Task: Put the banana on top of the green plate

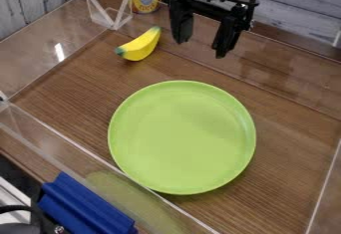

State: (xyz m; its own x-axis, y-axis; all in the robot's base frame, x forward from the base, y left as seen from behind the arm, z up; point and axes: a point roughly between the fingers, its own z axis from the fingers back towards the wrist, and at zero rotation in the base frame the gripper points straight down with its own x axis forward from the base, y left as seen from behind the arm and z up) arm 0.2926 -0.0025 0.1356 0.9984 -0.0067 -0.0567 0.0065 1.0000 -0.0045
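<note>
Looks like lab-style robot test setup, exact room can't tell. Brown wood-look tabletop (286,104) with transparent plastic side panel (67,143) along edge. Black multi-jointed robot arm (206,4) over it. Round lime-green plastic-looking plate (181,136) and small curved yellow toy banana (139,45) as props.

Smooth matt lime-green plastic plate (182,136), smooth yellow plastic-looking toy banana (139,45), brown wood-grain tabletop (286,168) with a slight sheen, glossy clear plastic side panel (54,143)
</note>
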